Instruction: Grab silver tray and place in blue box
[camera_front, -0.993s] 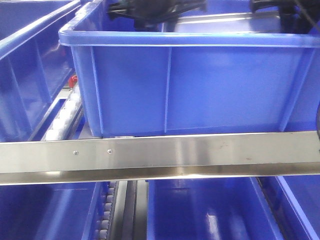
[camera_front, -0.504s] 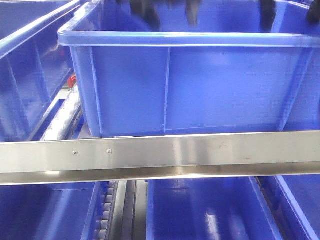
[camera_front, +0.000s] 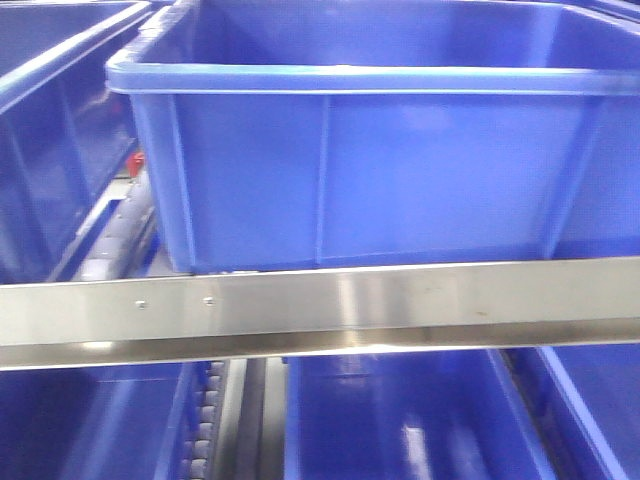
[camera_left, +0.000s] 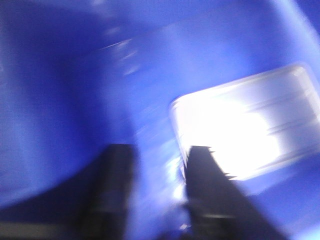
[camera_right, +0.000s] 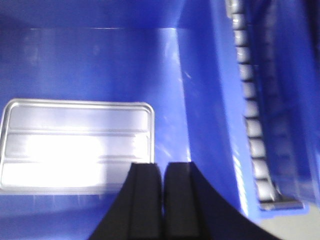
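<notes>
From the front view, only the outside of the blue box (camera_front: 370, 170) could be seen: its thick rim, its ribbed side wall, a steel rail (camera_front: 320, 310) crossing in front of it, and more blue crates (camera_front: 390, 430) on the level below — nothing of what lay inside. The wrist views filled that gap. The right wrist view showed the silver tray (camera_right: 75, 145) lying flat on the floor of the box, its two long ribs visible, its right end reaching as far as the right gripper (camera_right: 162, 190), whose two dark fingers stood close together with only a thin slit between them, holding nothing. That same view also showed a line of rollers (camera_right: 250, 115) running outside the box wall on the right. The left wrist view was badly blurred, but the tray (camera_left: 250, 130) appeared as a bright rounded rectangle on the blue floor, and the left gripper (camera_left: 160, 195) had its fingers spread apart with blue floor showing between them, empty and above the tray's near edge. Compared with a second earlier, the dark gripper parts that had reached over the box rim in the front view were gone from that view, and the box sat slightly further left in it.
</notes>
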